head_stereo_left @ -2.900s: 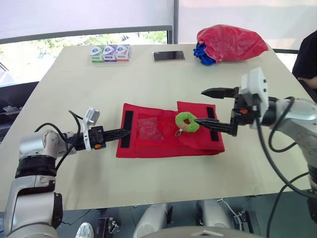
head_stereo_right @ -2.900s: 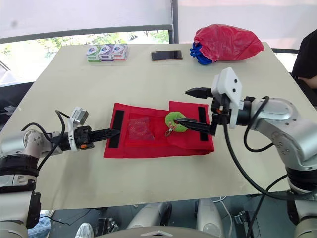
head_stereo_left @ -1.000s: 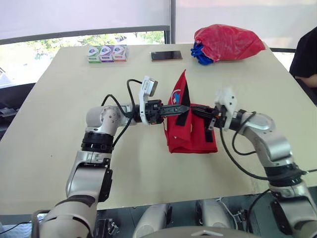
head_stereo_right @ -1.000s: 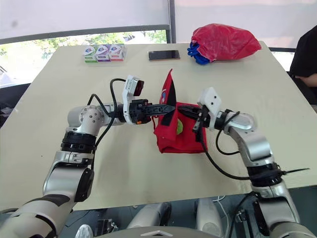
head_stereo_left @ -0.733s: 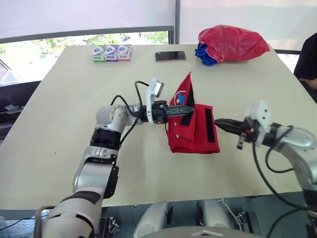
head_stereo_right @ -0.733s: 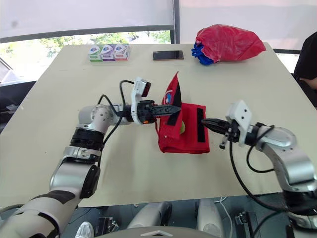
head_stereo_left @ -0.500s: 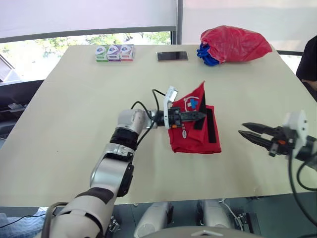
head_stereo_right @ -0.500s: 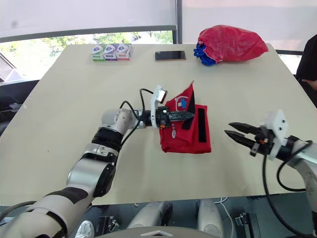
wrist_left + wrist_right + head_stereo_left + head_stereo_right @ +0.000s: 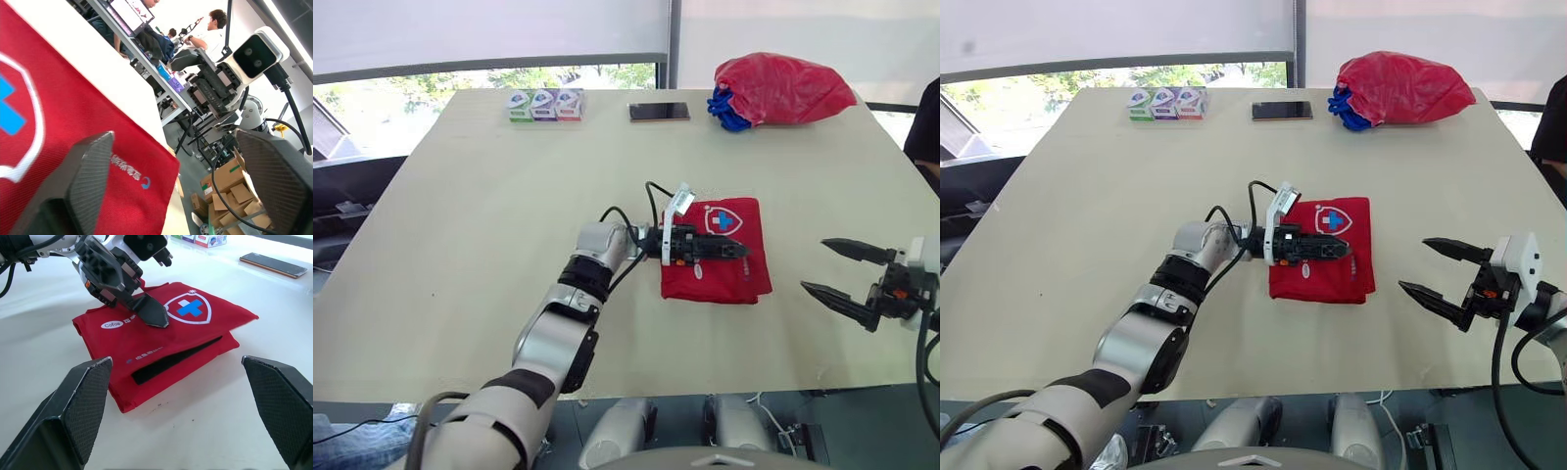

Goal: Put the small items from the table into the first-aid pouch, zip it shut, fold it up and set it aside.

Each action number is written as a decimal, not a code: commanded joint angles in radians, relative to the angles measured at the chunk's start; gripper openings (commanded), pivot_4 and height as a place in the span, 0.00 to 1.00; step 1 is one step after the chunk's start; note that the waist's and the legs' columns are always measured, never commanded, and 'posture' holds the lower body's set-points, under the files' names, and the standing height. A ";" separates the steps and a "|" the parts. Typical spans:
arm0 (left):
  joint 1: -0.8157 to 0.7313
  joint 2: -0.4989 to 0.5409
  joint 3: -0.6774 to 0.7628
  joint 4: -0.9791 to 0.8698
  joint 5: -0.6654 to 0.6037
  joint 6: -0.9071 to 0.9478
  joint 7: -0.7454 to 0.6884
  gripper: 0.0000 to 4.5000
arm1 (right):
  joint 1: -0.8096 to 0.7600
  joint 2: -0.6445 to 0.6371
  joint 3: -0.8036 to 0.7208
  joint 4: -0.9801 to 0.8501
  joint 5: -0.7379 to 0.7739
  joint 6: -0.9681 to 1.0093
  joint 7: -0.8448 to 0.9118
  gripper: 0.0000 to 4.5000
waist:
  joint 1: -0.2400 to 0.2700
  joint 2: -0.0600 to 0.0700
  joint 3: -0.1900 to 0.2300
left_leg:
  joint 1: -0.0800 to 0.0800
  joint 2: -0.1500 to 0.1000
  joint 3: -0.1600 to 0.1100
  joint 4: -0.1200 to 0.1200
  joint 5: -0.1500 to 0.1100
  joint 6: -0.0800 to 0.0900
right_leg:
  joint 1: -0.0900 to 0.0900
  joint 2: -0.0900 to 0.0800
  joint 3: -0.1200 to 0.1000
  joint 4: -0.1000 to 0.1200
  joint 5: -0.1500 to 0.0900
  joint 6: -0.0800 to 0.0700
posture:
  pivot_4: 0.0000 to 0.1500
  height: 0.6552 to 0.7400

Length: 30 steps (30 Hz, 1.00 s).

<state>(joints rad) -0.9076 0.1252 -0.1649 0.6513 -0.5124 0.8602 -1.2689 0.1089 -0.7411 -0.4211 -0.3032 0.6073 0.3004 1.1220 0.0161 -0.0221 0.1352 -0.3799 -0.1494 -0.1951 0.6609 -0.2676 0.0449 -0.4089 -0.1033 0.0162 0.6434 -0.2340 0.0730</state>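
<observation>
Mostly done, I think: pouch (image 9: 729,279) is folded flat, left claw (image 9: 739,251) rests on it with fingers apart, and right claw (image 9: 813,264) hangs wide open nearby. Setting it aside is left.

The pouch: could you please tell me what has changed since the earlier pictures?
The left tool folded the pouch, swinging its left flap over to the right, then let go; its cross now faces up. The right tool drew back to the right, open. The phone, boxes and bag stayed put.
</observation>
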 commanded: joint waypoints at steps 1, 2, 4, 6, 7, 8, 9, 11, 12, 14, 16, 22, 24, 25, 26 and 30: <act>0.013 0.002 -0.016 -0.012 0.029 0.000 0.005 0.98 | 0.006 -0.004 -0.028 -0.002 0.021 -0.029 0.010 1.00 | 0.000 0.000 0.000 | 0.000 0.000 0.000 0.000 0.000 0.000 | 0.000 0.000 0.000 0.000 0.000 0.000 | 1.00 1.00; 0.019 0.006 -0.021 -0.027 0.030 -0.002 0.002 0.98 | 0.006 -0.004 -0.030 0.003 0.022 -0.032 0.013 1.00 | 0.000 0.000 0.000 | 0.000 0.000 0.000 0.000 0.000 0.000 | 0.000 0.000 0.000 0.000 0.000 0.000 | 1.00 1.00; 0.032 0.017 -0.035 -0.072 0.034 -0.017 -0.013 0.98 | 0.008 -0.008 -0.035 0.014 0.023 -0.038 0.019 1.00 | -0.001 0.000 0.000 | 0.000 0.000 0.000 0.000 0.000 0.000 | 0.000 0.000 0.000 0.000 0.000 0.000 | 1.00 1.00; 0.044 0.029 -0.043 -0.128 0.034 -0.030 -0.027 0.98 | 0.013 -0.011 -0.040 0.020 0.026 -0.044 0.024 1.00 | -0.001 0.000 0.000 | 0.000 0.000 0.000 0.000 0.000 0.000 | 0.000 0.000 0.000 0.000 0.000 0.000 | 1.00 1.00; 0.052 0.042 -0.057 -0.171 0.041 -0.054 -0.043 0.98 | 0.017 -0.014 -0.041 0.024 0.024 -0.049 0.028 1.00 | -0.001 0.000 0.000 | 0.000 0.000 0.000 0.000 0.000 0.000 | 0.000 -0.001 0.000 0.000 0.000 0.000 | 1.00 1.00; 0.059 0.052 -0.065 -0.212 0.046 -0.086 -0.056 0.98 | 0.020 -0.017 -0.042 0.026 0.023 -0.052 0.030 1.00 | -0.002 0.000 0.000 | 0.000 0.000 0.000 0.000 0.000 0.000 | 0.000 -0.001 0.000 0.000 0.000 0.000 | 1.00 1.00; 0.062 0.056 -0.063 -0.243 0.045 -0.110 -0.061 0.98 | 0.022 -0.019 -0.042 0.027 0.022 -0.054 0.032 1.00 | -0.002 0.000 0.000 | 0.000 0.000 0.000 0.000 0.000 0.000 | 0.000 -0.001 0.000 0.000 0.000 0.000 | 1.00 1.00; 0.063 0.061 -0.060 -0.276 0.045 -0.132 -0.063 0.98 | 0.025 -0.020 -0.043 0.028 0.024 -0.056 0.032 1.00 | -0.002 0.000 0.000 | -0.001 0.000 0.000 0.000 0.000 0.000 | -0.001 -0.001 0.000 0.000 0.000 0.000 | 1.00 1.00; 0.053 0.064 -0.064 -0.281 0.062 -0.164 -0.055 0.98 | 0.024 -0.020 -0.044 0.031 0.025 -0.057 0.033 1.00 | -0.001 0.000 0.000 | -0.001 0.000 0.000 0.000 0.000 0.000 | -0.001 -0.001 0.000 0.000 0.000 0.000 | 1.00 1.00; 0.018 0.057 -0.072 -0.276 0.114 -0.297 -0.037 0.98 | 0.019 -0.021 -0.045 0.041 0.029 -0.058 0.035 1.00 | 0.000 0.000 0.000 | -0.001 0.000 0.000 0.000 0.000 0.000 | 0.000 -0.001 0.000 0.000 0.000 0.000 | 1.00 1.00; -0.008 0.038 -0.077 -0.268 0.150 -0.392 -0.017 0.98 | 0.019 -0.020 -0.047 0.048 0.031 -0.063 0.037 1.00 | 0.001 0.000 0.000 | -0.001 0.000 0.000 0.000 0.000 0.000 | 0.000 -0.001 0.000 -0.001 0.000 0.000 | 1.00 1.00; -0.042 0.009 -0.222 -0.158 0.399 -0.764 0.051 0.89 | 0.027 -0.017 -0.051 0.081 0.026 -0.092 0.043 1.00 | 0.003 0.000 0.000 | -0.001 0.000 0.001 0.000 0.000 0.000 | 0.000 -0.002 0.001 -0.001 0.000 0.000 | 1.00 1.00; -0.039 -0.019 -0.259 -0.090 0.446 -0.804 0.074 0.80 | 0.030 -0.017 -0.052 0.084 0.023 -0.099 0.042 1.00 | 0.002 0.000 0.000 | -0.001 0.000 0.001 0.000 0.000 0.000 | 0.000 -0.002 0.000 -0.001 0.000 0.000 | 1.00 1.00; -0.040 -0.026 -0.274 -0.060 0.468 -0.831 0.082 0.74 | 0.031 -0.017 -0.052 0.086 0.023 -0.101 0.041 1.00 | 0.001 0.000 0.000 | -0.001 0.000 0.001 0.000 0.000 0.000 | 0.000 -0.002 0.000 -0.001 0.000 0.000 | 1.00 1.00; -0.040 -0.029 -0.294 -0.027 0.499 -0.862 0.090 0.61 | 0.032 -0.017 -0.052 0.086 0.023 -0.103 0.040 1.00 | 0.001 0.000 0.000 | -0.001 0.000 0.001 0.000 0.000 0.000 | 0.000 -0.001 0.000 -0.001 0.000 0.000 | 1.00 1.00; -0.039 -0.035 -0.356 0.109 0.605 -0.958 0.121 0.23 | 0.040 -0.018 -0.055 0.079 0.025 -0.107 0.036 1.00 | 0.001 0.000 0.000 | -0.001 0.000 0.001 0.000 0.000 0.000 | 0.000 -0.001 0.000 -0.001 0.000 0.000 | 1.00 1.00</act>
<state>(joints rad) -0.9491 0.0858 -0.4897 0.6963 0.0402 -0.0655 -1.1639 0.1461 -0.7462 -0.4330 -0.2102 0.6202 0.2127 1.1574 0.0170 -0.0220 0.1354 -0.3806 -0.1490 -0.1945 0.6607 -0.2678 0.0453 -0.4090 -0.1046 0.0165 0.6425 -0.2339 0.0732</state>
